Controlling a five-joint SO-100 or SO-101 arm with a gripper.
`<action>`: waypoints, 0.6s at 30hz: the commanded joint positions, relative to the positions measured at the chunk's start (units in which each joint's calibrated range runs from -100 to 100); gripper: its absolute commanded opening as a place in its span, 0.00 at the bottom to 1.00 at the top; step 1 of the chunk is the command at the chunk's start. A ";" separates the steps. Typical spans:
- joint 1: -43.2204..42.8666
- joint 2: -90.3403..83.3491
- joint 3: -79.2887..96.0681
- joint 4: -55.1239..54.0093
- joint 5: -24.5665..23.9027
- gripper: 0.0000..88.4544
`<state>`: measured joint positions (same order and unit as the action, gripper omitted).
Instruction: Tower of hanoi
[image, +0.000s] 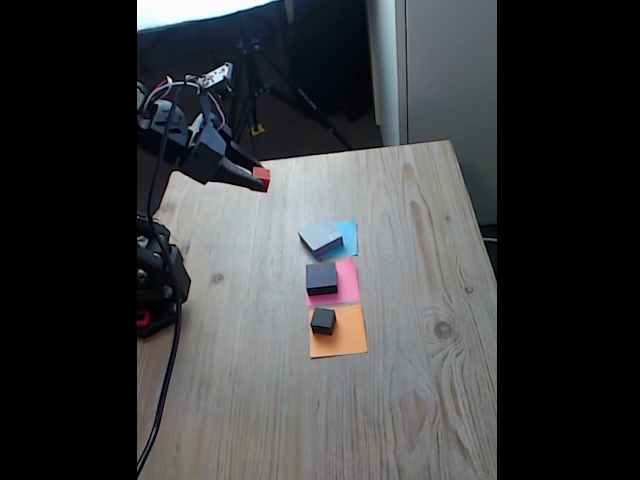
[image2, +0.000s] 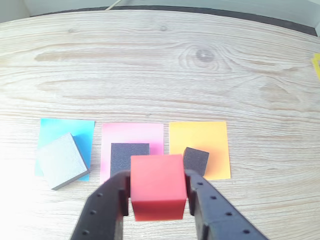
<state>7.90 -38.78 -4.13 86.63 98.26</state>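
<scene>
The claw (image2: 158, 192) is clamped on the red cube (image2: 157, 186), one finger pressed flat against each of two opposite side faces, and in the fixed view the red cube (image: 261, 178) hangs high above the wooden desk (image: 400, 400), well away from the coloured paper squares. Taking the pink paper square (image2: 132, 135) as the landmark in the wrist view: the medium dark block (image2: 129, 157) lies on it, the largest grey block (image2: 62, 160) lies to its left, skewed and overhanging the blue paper square (image2: 67, 129), and the small dark block (image2: 196, 160) sits to its right on the orange paper square (image2: 200, 140). The cube looks light and rigid, with smooth faces and crisp edges, so a grip squarely across parallel faces near mid-height seems safest; a corner hold would probably let it twist or slip.
</scene>
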 joint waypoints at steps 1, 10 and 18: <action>3.01 -3.99 4.22 -2.09 1.74 0.01; 9.69 -10.43 35.49 -24.43 1.74 0.01; 14.29 -12.02 57.13 -48.22 1.74 0.01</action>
<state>21.01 -48.70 47.85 48.20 98.96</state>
